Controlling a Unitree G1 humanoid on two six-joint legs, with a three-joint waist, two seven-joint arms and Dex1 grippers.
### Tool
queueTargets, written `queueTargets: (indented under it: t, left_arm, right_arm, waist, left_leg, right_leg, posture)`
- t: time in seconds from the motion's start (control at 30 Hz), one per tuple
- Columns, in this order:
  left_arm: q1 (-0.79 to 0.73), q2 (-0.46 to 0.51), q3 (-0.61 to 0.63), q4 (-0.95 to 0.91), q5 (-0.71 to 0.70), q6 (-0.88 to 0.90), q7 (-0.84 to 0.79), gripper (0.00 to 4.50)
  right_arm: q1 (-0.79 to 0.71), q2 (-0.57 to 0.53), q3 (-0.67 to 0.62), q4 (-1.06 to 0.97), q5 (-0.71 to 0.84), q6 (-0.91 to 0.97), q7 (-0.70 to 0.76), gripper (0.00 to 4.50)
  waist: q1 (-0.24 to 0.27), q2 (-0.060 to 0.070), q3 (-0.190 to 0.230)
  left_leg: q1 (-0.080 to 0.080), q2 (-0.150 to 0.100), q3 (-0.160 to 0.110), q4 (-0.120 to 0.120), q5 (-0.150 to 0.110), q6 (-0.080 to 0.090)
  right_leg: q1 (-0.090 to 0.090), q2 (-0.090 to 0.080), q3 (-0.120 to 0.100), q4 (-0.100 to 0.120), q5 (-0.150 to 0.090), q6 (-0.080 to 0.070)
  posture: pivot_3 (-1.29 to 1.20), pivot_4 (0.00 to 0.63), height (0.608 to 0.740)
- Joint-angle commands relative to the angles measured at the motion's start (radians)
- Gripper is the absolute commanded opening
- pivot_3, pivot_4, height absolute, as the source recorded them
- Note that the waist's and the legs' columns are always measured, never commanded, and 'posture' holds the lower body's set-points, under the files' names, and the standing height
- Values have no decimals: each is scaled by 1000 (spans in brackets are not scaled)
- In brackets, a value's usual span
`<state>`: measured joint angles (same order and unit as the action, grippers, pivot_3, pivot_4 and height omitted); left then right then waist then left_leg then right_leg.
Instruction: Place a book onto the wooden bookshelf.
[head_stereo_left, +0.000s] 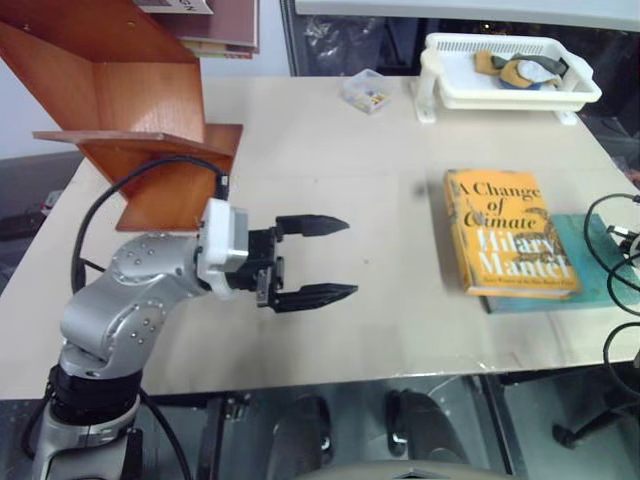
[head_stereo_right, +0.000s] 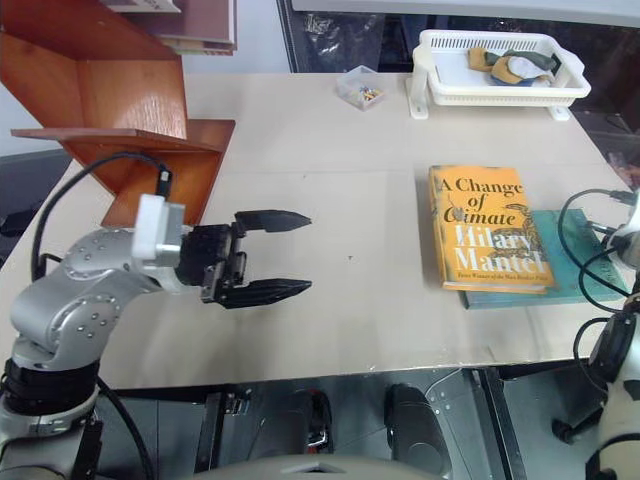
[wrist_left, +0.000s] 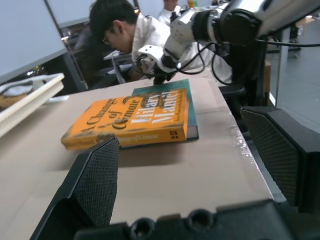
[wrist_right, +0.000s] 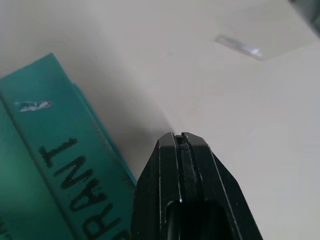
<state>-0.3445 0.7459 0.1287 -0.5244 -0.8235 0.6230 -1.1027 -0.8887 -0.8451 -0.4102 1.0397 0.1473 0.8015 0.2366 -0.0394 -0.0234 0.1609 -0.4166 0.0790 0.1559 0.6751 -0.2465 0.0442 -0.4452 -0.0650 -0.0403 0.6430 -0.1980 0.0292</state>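
On the beige table (head_stereo_left: 330, 200), toward its right side, the orange-yellow book (head_stereo_left: 508, 233) lies flat with its cover up, resting on a teal-blue book (head_stereo_left: 585, 262) whose right and near edges stick out from under it. At the far right corner stands a white plastic tray (head_stereo_left: 510, 70) with some cloth-like items inside that are hard to make out. A small clear box (head_stereo_left: 366, 90) sits near it at the far edge. The wooden bookshelf (head_stereo_left: 130, 110) occupies the far left corner, its slanted reddish-brown boards cut off by the top and left of the head views.

The left gripper (head_stereo_left: 315, 259) hovers over the table's left half, pointing level toward the book, fingers wide apart and holding nothing. A broad stretch of bare tabletop lies between it and the book, and between the book and the bookshelf.

The right gripper (wrist_right: 182, 150) has its fingers pressed together, empty, tips close over the bare table just beside the teal-blue book's spine. In the left wrist view the right arm comes down at the far side of the books, with a person (wrist_left: 125, 25) seated behind it. Black cables (head_stereo_left: 615, 270) loop at the table's right edge.
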Motion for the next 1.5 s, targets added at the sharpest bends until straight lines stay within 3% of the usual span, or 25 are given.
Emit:
queueTargets:
  t: [0.03, 0.5, 0.97, 1.1, 1.17, 1.23, 1.37, 1.47, 1.5]
  left_arm:
    - [3, 30, 38, -35, -44, -12, -26, 4500]
    - [-7, 36, 20, 14, -27, -28, -30, 4500]
    - [44, 56, 45, 29, -10, -37, -18, 4500]
    - [52, 52, 48, 61, -2, -25, 1, 4500]
    - [54, 49, 52, 100, 1, -6, 30, 4500]
    - [46, 38, 59, 149, -7, 21, 70, 4500]
    - [20, 25, 55, 215, -27, 82, 124, 4500]
    - [-32, 2, 39, 288, -65, 186, 170, 4500]
    - [-56, -8, 38, 319, -92, 235, 183, 4500]
  right_arm:
    - [-26, -27, 0, 20, 19, 1, 37, 50]
    - [1, 42, -3, -134, 95, 146, 95, 50]
    - [144, 258, -123, -654, 213, 475, -49, 50]
    - [199, 265, -106, -761, 202, 435, -52, 50]
    - [286, 216, -67, -892, 199, 395, -2, 50]
    - [403, 184, -64, -1096, 232, 390, 50, 783]
    - [597, 142, -76, -1387, 244, 328, 105, 2707]
    - [707, 173, -151, -1631, 329, 279, 166, 4262]
    - [735, 188, -163, -1729, 372, 271, 184, 4397]
  waist:
    - [-1, 0, 0]
    - [-3, 0, 0]
    - [-1, 1, -1]
    - [3, 1, -1]
    - [9, 2, -1]
    - [21, 2, -1]
    - [23, 3, -1]
    - [24, 3, -1]
    - [26, 3, -1]
  left_leg:
    - [0, 0, 0, 0, 0, 0]
    - [1, 1, 1, 0, 0, 0]
    - [1, 1, 1, 0, 0, 0]
    - [0, 1, 1, 0, 0, 0]
    - [0, 1, 1, 0, 0, 0]
    - [0, 1, 1, -2, 0, 0]
    - [0, 1, 0, -3, 0, 0]
    - [1, 1, 0, -3, 0, 0]
    - [1, 1, 0, -3, 0, 0]
  right_leg:
    - [0, 0, 0, 0, 0, 0]
    - [0, 0, 0, 0, 0, 0]
    - [0, 1, 0, 1, 0, 0]
    - [0, 0, 0, 1, 0, 0]
    - [0, 0, -1, 1, 0, 0]
    - [-1, 0, -1, 0, 0, 0]
    - [-1, 0, -1, 0, -3, 4]
    - [0, 0, -1, 0, -3, 5]
    - [0, 0, -1, 0, -3, 5]
  posture:
    - [0, 150, 740]
    - [0, 150, 740]
    - [0, 150, 740]
    - [0, 150, 740]
    - [0, 150, 740]
    - [0, 150, 740]
    - [0, 150, 740]
    - [0, 150, 740]
    - [0, 150, 740]
